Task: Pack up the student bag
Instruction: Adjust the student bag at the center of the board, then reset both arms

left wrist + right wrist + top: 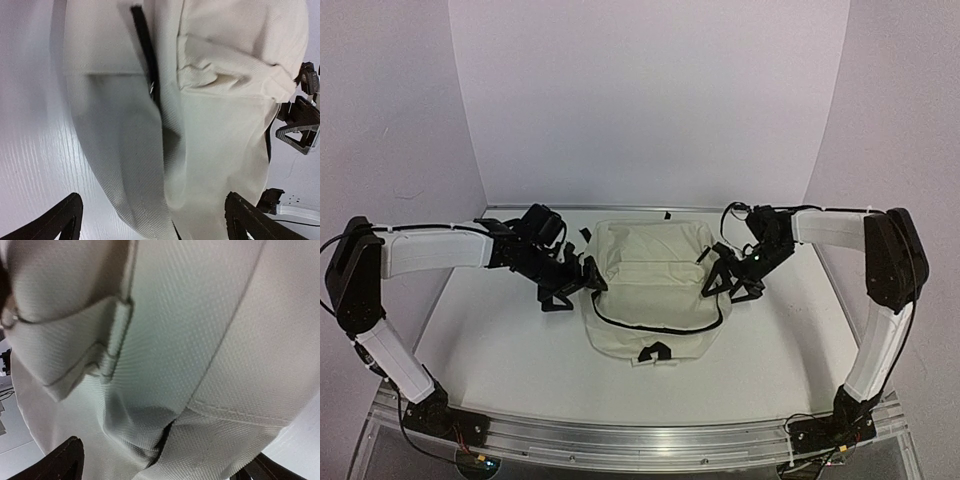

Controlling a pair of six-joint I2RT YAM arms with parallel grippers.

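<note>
The student bag (650,280), cream fabric with a black zipper line (660,326) and a black strap loop (655,352), lies flat in the middle of the table. My left gripper (577,286) is open at the bag's left edge. In the left wrist view its fingers (62,220) stand wide apart, with the bag's side (125,150) and a black zipper (145,55) ahead of them. Over at the bag's right edge is my right gripper (732,283), also open. Cream fabric (200,340) with a dark seam gap (162,440) fills the right wrist view, between the spread fingertips (65,457).
The white table (500,350) is closed in by white walls at the back and both sides. An aluminium rail (640,438) runs along the near edge by the arm bases. A small black piece (668,214) lies at the back edge.
</note>
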